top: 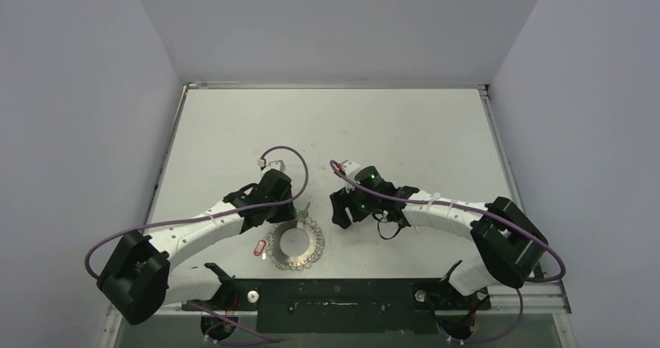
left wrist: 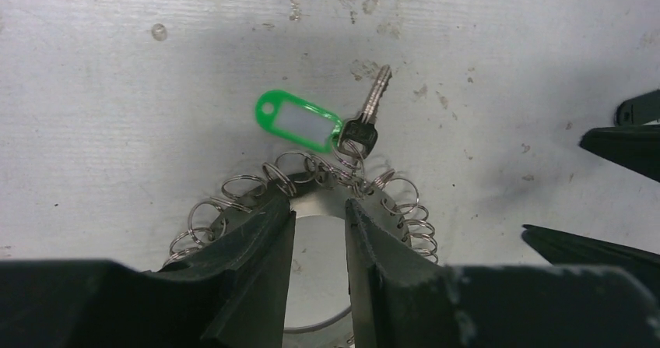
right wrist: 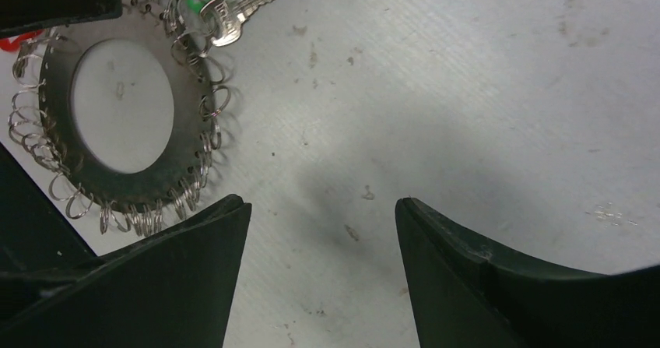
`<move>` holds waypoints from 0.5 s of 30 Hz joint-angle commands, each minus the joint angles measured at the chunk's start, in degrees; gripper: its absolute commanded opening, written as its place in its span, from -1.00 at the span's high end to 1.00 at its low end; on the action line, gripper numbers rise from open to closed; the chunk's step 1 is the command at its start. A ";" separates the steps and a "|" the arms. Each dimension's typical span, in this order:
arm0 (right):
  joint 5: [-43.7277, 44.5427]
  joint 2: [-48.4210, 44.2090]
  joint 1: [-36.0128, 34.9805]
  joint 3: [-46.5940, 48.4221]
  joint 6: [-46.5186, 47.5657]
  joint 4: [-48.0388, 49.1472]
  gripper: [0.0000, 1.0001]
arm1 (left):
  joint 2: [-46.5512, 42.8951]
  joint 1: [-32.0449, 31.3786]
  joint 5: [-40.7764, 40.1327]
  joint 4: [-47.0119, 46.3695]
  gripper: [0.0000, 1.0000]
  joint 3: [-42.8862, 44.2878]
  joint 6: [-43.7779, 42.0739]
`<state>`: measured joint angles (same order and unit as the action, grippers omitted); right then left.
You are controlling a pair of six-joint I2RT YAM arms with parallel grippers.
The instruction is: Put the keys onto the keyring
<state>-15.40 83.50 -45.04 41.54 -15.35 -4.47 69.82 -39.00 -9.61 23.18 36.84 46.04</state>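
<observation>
The keyring (top: 315, 243) is a flat grey disc with a wide hole and many small wire rings round its edge; it lies flat near the front of the table. A green tag (left wrist: 300, 121) and one silver key (left wrist: 362, 130) hang from small rings at its far edge, the key's silver blade pointing away. My left gripper (left wrist: 319, 200) hovers over that far edge (left wrist: 387, 205), jaws a narrow gap apart with only disc and table showing between them. My right gripper (right wrist: 321, 204) stands open over bare table to the right of the keyring (right wrist: 189, 107).
A small red tag (top: 260, 247) lies at the keyring's left side. Purple cables loop over both arms. The table is a scuffed white board (top: 389, 130) with grey walls on three sides and a black base plate (top: 335, 293) along the near edge.
</observation>
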 commanded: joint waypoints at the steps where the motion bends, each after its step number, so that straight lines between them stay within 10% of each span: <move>1: -5.60 2.96 -2.75 2.80 1.12 4.02 -0.30 | -1.07 -2.41 0.71 -4.52 0.42 2.34 -4.82; 15: -14.48 14.81 -4.01 3.40 -11.95 19.55 0.34 | -5.76 -4.77 -1.80 -8.15 0.42 -0.35 -7.78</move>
<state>-27.24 95.88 -48.80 42.22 -22.92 7.81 65.95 -43.29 -10.15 18.15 36.88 39.94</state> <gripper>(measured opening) 0.385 0.291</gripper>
